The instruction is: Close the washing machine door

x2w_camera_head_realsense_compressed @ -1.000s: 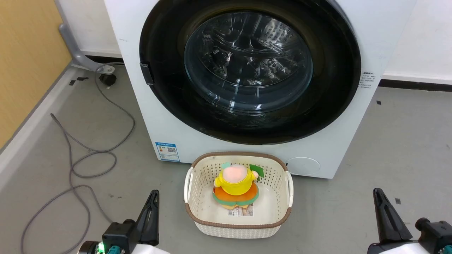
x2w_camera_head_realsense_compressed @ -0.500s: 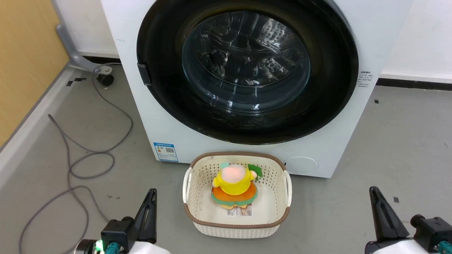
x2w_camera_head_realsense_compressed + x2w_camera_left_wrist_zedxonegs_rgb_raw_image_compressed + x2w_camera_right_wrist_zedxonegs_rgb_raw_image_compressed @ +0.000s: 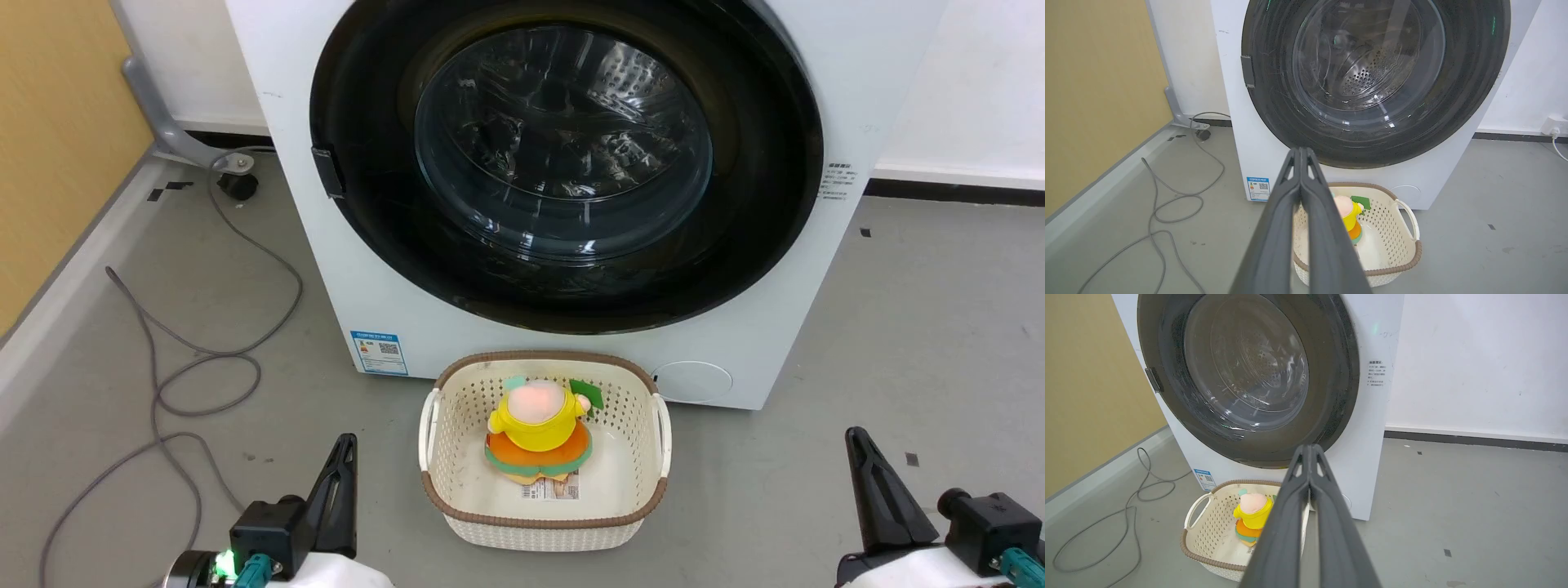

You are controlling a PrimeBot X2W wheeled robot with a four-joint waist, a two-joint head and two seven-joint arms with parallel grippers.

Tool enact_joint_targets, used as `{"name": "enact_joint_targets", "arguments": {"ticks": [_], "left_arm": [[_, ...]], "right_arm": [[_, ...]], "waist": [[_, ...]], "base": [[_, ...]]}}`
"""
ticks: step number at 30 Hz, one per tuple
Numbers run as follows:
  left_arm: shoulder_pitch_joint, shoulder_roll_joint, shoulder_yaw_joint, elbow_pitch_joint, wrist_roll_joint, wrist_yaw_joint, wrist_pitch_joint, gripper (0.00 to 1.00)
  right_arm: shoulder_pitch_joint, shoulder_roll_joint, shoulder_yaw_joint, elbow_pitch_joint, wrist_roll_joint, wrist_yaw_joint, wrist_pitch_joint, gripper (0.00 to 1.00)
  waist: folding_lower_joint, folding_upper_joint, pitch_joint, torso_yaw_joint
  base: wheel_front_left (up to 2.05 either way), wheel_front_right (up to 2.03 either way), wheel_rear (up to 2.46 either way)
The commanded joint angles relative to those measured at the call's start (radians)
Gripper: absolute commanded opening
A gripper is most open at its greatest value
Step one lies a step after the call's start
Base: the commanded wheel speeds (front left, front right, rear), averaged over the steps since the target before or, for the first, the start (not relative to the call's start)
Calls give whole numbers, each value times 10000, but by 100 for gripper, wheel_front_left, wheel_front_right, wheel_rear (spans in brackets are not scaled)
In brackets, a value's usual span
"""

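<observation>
Head view
- Washing machine door (image 3: 563,163): it takes the upper middle of the view and lies flat against the front of the washing machine (image 3: 282,122). The glass bowl is in its centre, and a small dark latch piece (image 3: 326,171) is at 9 o'clock on the rim.
- Blue sticker (image 3: 377,353): on the white front, at 7 o'clock from the door.
- Basket (image 3: 543,535): it stands on the grey floor (image 3: 898,327), at 6 o'clock from the door and just beside the machine's base. A yellow and orange plush toy (image 3: 539,420) sits in it.
- Cable (image 3: 300,282): it lies in loops on the floor, at 8 o'clock from the machine.
- Left claw (image 3: 347,445): at 7 o'clock in the view, low, well apart from the door, with the fingers pointing up.
- Right claw (image 3: 857,441): at 5 o'clock in the view, also low and well apart from the door.

Left wrist view
- Left claw (image 3: 1300,153): narrow, the two fingers pressed together along their length, with nothing between them.
- Washing machine door (image 3: 1372,69): at 12 to 1 o'clock from the fingertips, flat on the washing machine (image 3: 1237,134).
- Basket (image 3: 1396,241): at 4 o'clock from the fingertips, partly hidden behind the fingers, with the toy (image 3: 1347,208) inside.

Right wrist view
- Right claw (image 3: 1309,451): narrow, the tips touching, and it holds nothing.
- Washing machine door (image 3: 1249,371): at 11 o'clock from the fingertips, seen at an angle, flat against the washing machine (image 3: 1372,416).
- Basket (image 3: 1208,535): at 8 o'clock from the fingertips, on the floor, with the toy (image 3: 1253,508) in it.
</observation>
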Motion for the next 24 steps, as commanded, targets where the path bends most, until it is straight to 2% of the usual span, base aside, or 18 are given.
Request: {"name": "enact_joint_targets", "arguments": {"ticks": [1, 24], "left_arm": [[-178, 0, 57, -79, 112, 9, 62, 0], [-298, 1, 272, -264, 356, 12, 531, 0]], "right_arm": [[-178, 74, 19, -78, -126, -2, 60, 0], [-366, 167, 109, -166, -559, -3, 491, 0]], "waist": [[0, 0, 1, -8], [0, 0, 16, -129]], "base": [[0, 0, 0], [0, 0, 0]]}}
